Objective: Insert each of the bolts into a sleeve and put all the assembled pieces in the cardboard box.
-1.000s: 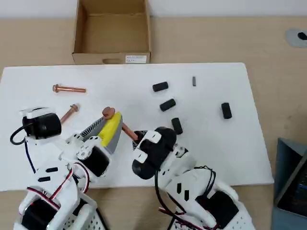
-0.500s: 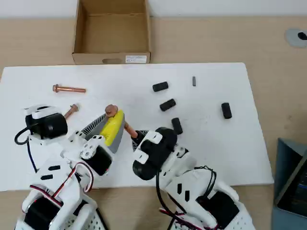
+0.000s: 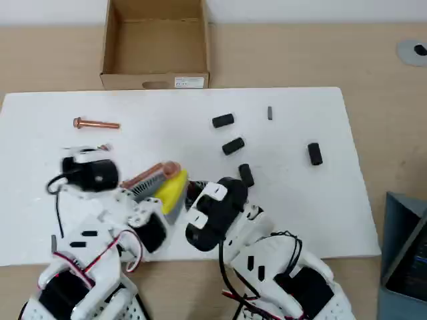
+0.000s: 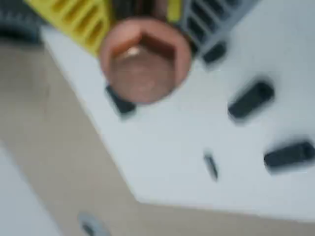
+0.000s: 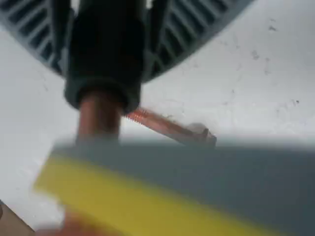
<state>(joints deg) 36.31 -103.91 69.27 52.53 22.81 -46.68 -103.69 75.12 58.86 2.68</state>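
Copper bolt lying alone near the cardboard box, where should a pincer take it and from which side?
Probably mid-shaft, from straight above. The copper bolt lies flat on the white mat with free mat on both long sides, so closing across the thin shaft should be easy.

Smooth metal is meeting matt plastic and paper.
The copper-coloured hex-headed metal bolt [image 4: 145, 66] is gleaming softly, while the black cylindrical sleeve [image 5: 106, 54] is looking matt. The left gripper [image 4: 145, 17] is showing ribbed yellow and grey plastic. The brown cardboard box [image 3: 155, 80] is looking dull and the white sheet [image 3: 300, 200] smooth and matt over the pale wooden table [image 3: 300, 57].
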